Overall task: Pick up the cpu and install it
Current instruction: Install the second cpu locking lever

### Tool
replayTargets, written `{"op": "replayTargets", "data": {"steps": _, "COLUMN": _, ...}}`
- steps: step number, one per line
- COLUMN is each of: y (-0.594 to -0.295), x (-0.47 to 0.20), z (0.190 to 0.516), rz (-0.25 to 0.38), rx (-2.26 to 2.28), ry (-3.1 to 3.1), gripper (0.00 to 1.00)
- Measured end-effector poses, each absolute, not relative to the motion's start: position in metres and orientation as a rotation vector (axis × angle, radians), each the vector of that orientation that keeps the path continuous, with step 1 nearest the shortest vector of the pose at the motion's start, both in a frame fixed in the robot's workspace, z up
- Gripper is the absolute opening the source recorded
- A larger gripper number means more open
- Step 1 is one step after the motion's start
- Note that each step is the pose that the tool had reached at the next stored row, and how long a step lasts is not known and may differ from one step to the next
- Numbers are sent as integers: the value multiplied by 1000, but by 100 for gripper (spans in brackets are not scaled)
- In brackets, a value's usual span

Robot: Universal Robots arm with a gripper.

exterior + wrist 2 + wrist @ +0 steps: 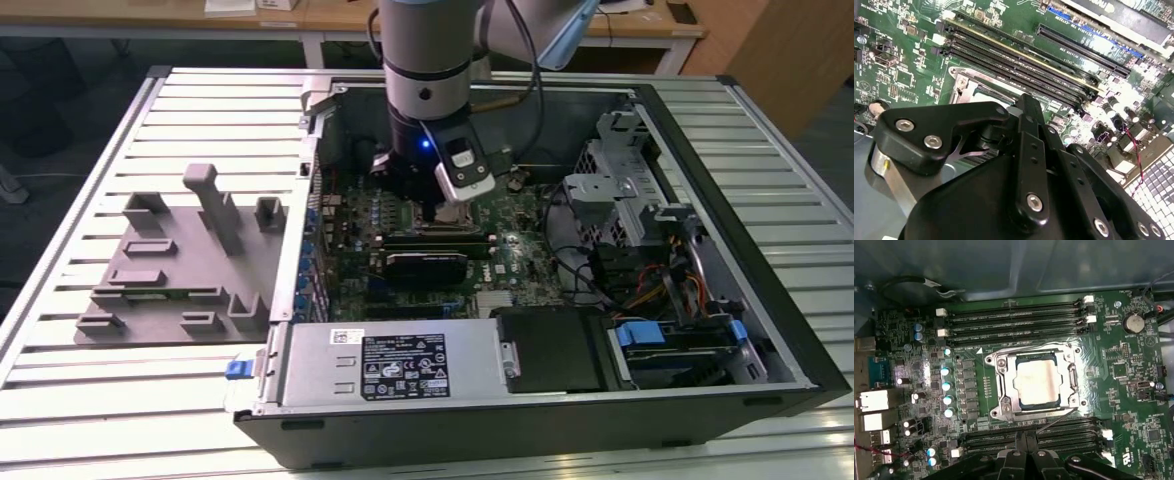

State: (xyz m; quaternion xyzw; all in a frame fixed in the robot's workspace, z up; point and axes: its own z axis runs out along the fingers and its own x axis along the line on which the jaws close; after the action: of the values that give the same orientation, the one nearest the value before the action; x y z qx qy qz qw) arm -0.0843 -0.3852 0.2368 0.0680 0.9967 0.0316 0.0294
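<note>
Now | cpu (1037,382) seated in socket (1004,405) | fingers (1026,460) closed, empty

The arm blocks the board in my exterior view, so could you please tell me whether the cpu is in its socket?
Observer: Yes. In the first wrist view the cpu lies flat inside the socket frame, silvery lid up.
Operator: Thank you. Is the end effector touching it?
Observer: No. The end effector is apart from it, over the memory slots beside the socket.
</note>
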Motion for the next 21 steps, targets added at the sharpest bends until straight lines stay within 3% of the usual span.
{"op": "replayTargets", "data": {"steps": 15, "y": -397, "x": -93, "z": 225, "rz": 191, "rx": 207, "ry": 3074, "gripper": 11}}
{"op": "replayTargets", "data": {"steps": 21, "y": -402, "x": -95, "z": 222, "rz": 258, "rx": 209, "ry": 3072, "gripper": 11}}
